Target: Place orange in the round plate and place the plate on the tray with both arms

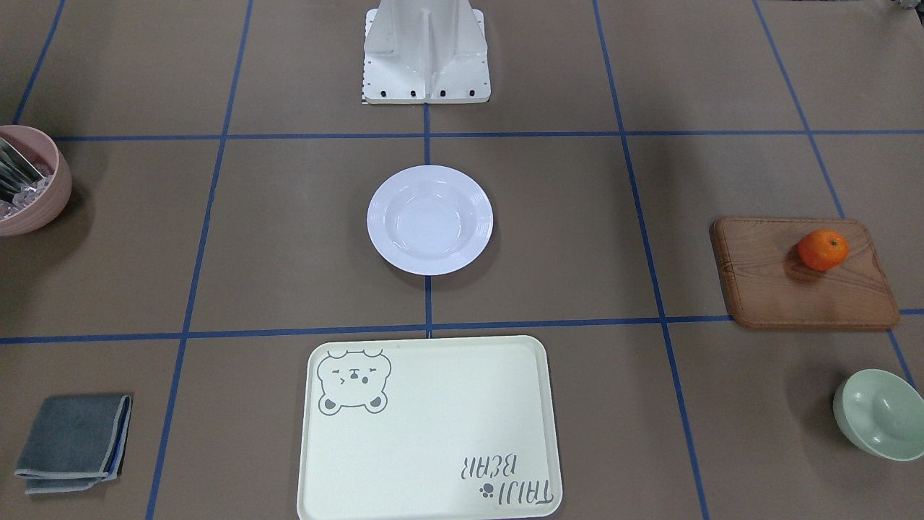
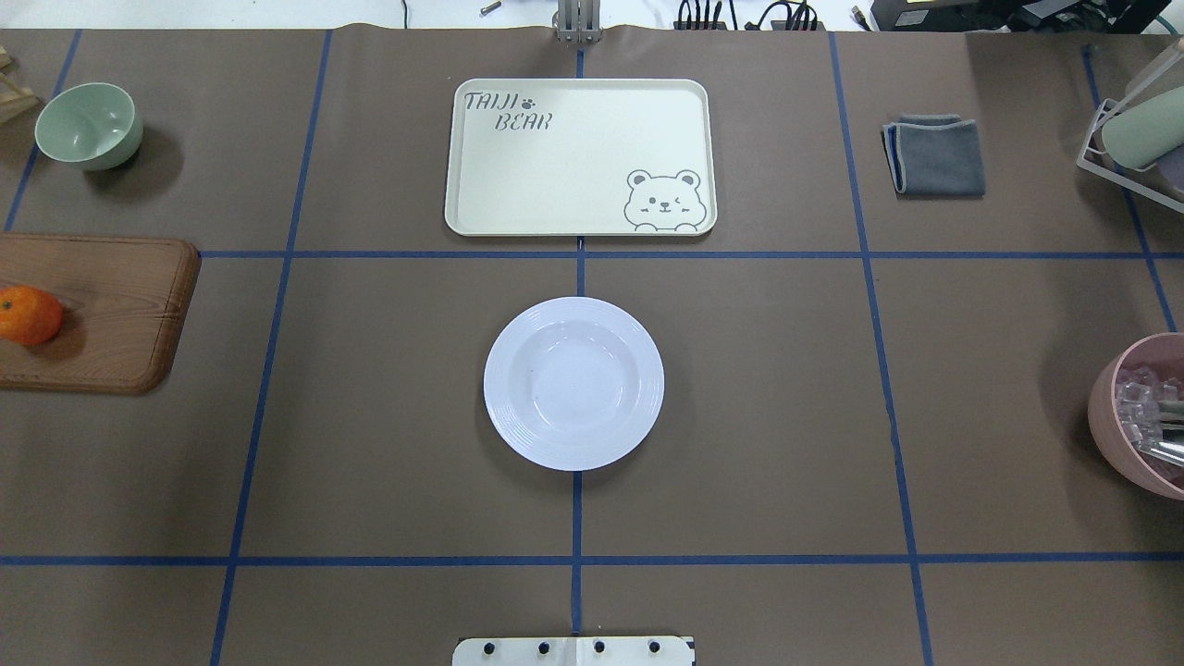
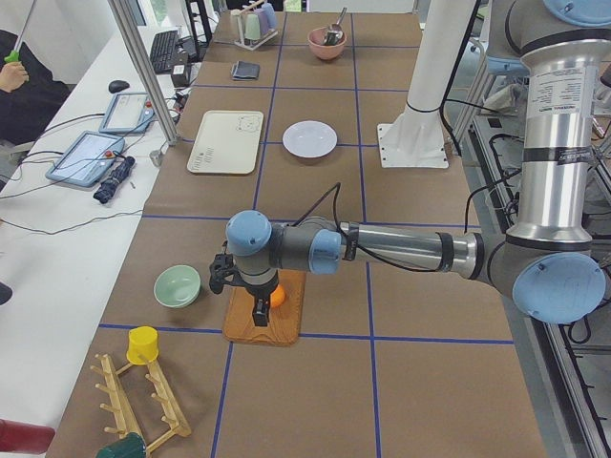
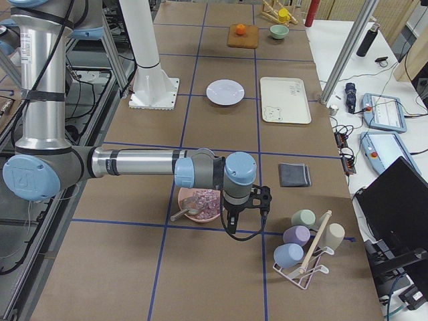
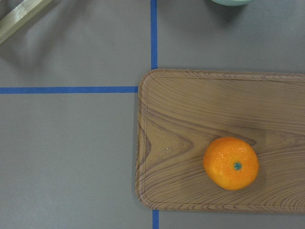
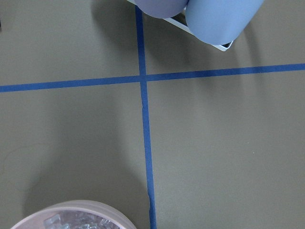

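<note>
The orange (image 1: 823,249) (image 5: 231,163) lies on a brown wooden board (image 1: 801,289) at the table's left end. The white round plate (image 2: 573,383) (image 1: 429,219) stands bare in the middle of the table. Beyond it lies the cream bear tray (image 2: 580,157) (image 1: 426,433) with nothing on it. My left gripper (image 3: 260,313) hangs over the board right beside the orange (image 3: 278,297); it is open. My right gripper (image 4: 229,219) hovers by the pink bowl (image 4: 199,204) at the far right end, also open.
A pale green bowl (image 2: 90,125) sits beyond the board. A folded grey cloth (image 2: 934,154) lies right of the tray. The pink bowl (image 2: 1138,416) holds clear bits and utensils. A rack of cups (image 4: 304,247) stands at the right end, a wooden peg rack (image 3: 143,401) at the left.
</note>
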